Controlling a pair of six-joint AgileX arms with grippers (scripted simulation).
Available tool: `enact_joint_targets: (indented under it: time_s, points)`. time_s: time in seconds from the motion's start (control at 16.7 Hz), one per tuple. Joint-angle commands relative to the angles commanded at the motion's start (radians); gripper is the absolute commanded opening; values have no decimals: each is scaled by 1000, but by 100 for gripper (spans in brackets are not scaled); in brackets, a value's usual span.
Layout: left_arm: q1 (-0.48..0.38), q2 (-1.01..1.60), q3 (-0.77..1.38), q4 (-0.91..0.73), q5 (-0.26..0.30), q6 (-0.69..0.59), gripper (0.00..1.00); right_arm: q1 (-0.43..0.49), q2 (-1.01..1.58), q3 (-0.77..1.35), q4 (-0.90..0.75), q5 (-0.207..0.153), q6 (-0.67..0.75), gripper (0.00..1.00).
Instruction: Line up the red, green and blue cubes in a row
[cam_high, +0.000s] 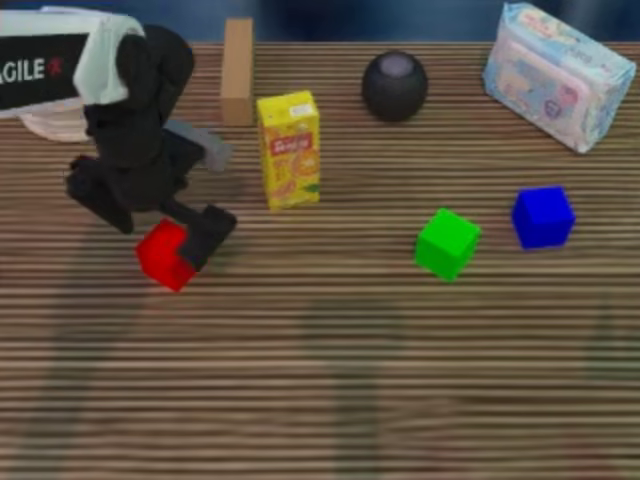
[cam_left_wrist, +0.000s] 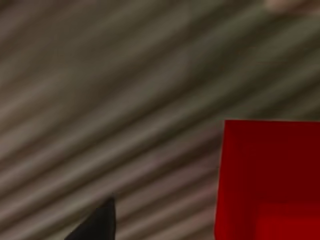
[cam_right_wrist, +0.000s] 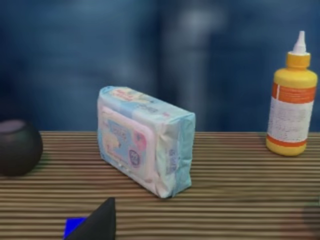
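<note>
Top view is showing the left pincer (cam_high: 185, 250) being lowered onto the red cube (cam_high: 163, 256) at the left of the tabletop (cam_high: 330, 380), presumably so that the cube can be carried toward the other two; one dark finger is lying against the cube's right side, but whether the cube is being pinched cannot be told, since the arm is covering the other finger. Further right, the yellow juice carton (cam_high: 289, 150) is standing upright, then the green cube (cam_high: 446, 242) and the blue cube (cam_high: 542, 216) are sitting near each other, apart, already roughly in a line. The right pincer is not being shown from above; in the right wrist view only one dark fingertip (cam_right_wrist: 97, 222) is being caught, so its state cannot be told. The left wrist view is cutting the red cube off at the edge.
</note>
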Motion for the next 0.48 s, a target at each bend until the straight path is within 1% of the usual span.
enact_joint_targets:
  time_s: [0.18,0.42,0.48]
  points:
    - [-1,37,-56,86,0,1,100,0,0,0,0,0,0,100]
    - [-1,41,-61,94,0,1,100,0,0,0,0,0,0,100]
    - [-1,41,-61,94,0,1,92,0,0,0,0,0,0,100]
